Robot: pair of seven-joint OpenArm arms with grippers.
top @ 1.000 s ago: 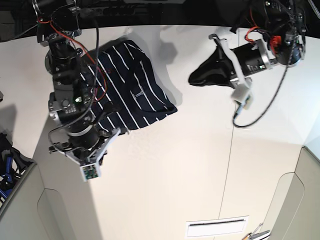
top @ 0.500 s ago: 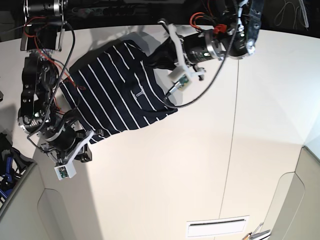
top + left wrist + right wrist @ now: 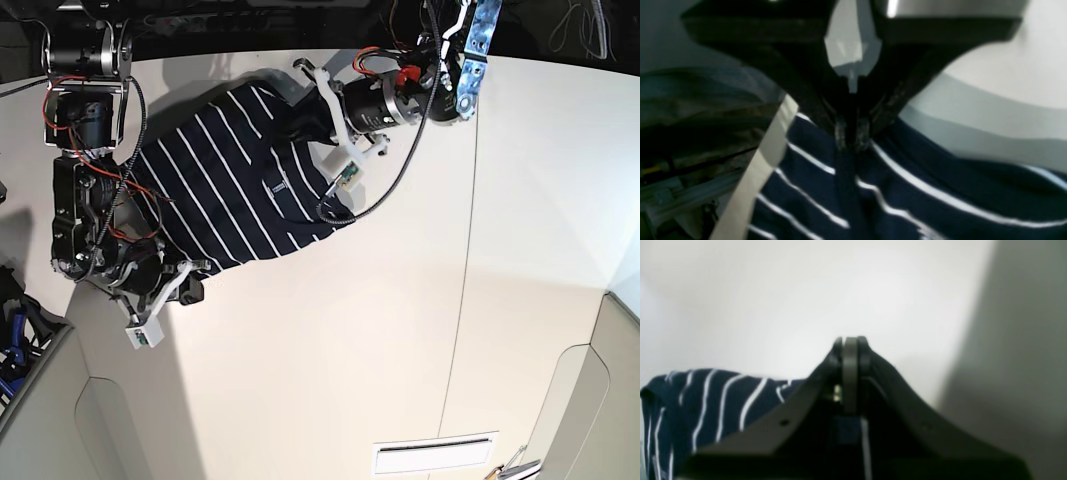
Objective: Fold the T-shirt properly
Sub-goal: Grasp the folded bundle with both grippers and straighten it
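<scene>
Left gripper [image 3: 852, 138]: empty above the T-shirt [image 3: 225, 190], with jaws that are standing pressed together; in the wrist view a ridge of dark cloth is running straight down from the fingertips. In the base view this gripper [image 3: 298, 118] is sitting at the shirt's far right corner, near the table's back edge.
Right gripper [image 3: 850, 343]: clenching, jaws meeting flat with no gap showing at the tips; a strip of navy cloth with one white stripe is lying beneath the fingers, and it is empty as well. In the base view it [image 3: 192, 273] is sitting at the shirt's near left corner.
T-shirt: lying spread on the white table [image 3: 400, 330] in the back left part of the base view, stretching diagonally between the two grippers, stripes running slantwise, a small white label [image 3: 278, 187] showing near its middle.
Left arm [image 3: 420, 80]: reaching in from the back edge, red wires and a black cable looping beside it.
Right arm [image 3: 85, 160]: running down the table's left side.
Table: a thin seam is crossing it right of centre.
</scene>
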